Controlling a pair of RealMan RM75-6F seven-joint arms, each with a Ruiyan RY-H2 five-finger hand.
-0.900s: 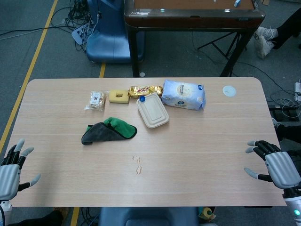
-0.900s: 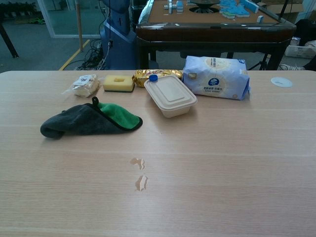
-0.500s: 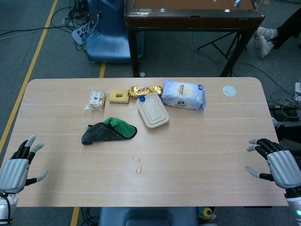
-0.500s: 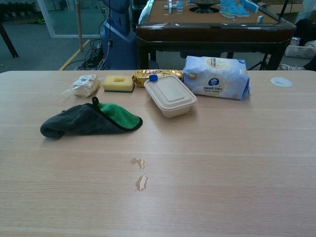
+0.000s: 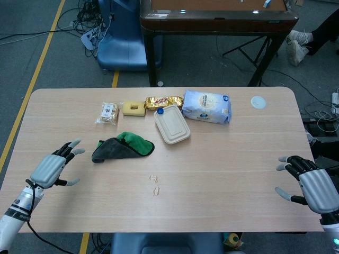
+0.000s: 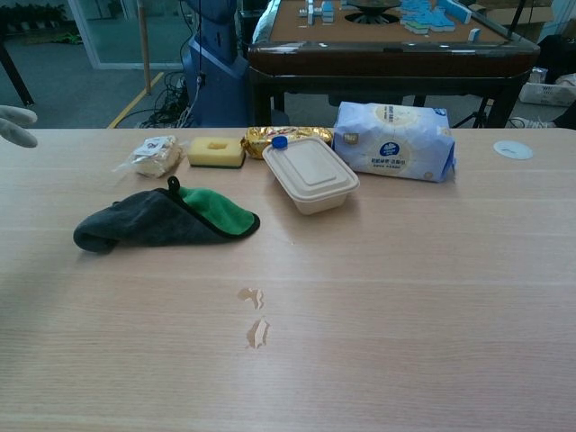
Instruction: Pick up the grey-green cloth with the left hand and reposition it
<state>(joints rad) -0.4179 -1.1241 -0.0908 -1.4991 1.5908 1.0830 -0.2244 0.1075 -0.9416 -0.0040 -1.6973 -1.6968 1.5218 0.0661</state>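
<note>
The grey-green cloth (image 5: 123, 147) is lying folded on the worktop (image 5: 222, 169), just right of the left hand (image 5: 51, 169), which is hovering nearby with fingers spread, holding nothing. The right hand (image 5: 310, 185) is likewise hanging open at the right edge.

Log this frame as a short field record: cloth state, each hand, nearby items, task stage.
cloth: grey-green cloth folded on the table, green lining showing, untouched
left hand: left hand open, fingers spread, beside the cloth, apart from it
right hand: right hand open at the table's right edge, holding nothing
nearby: lidded container, yellow sponge, wipes pack
stage: cloth not yet grasped
</note>
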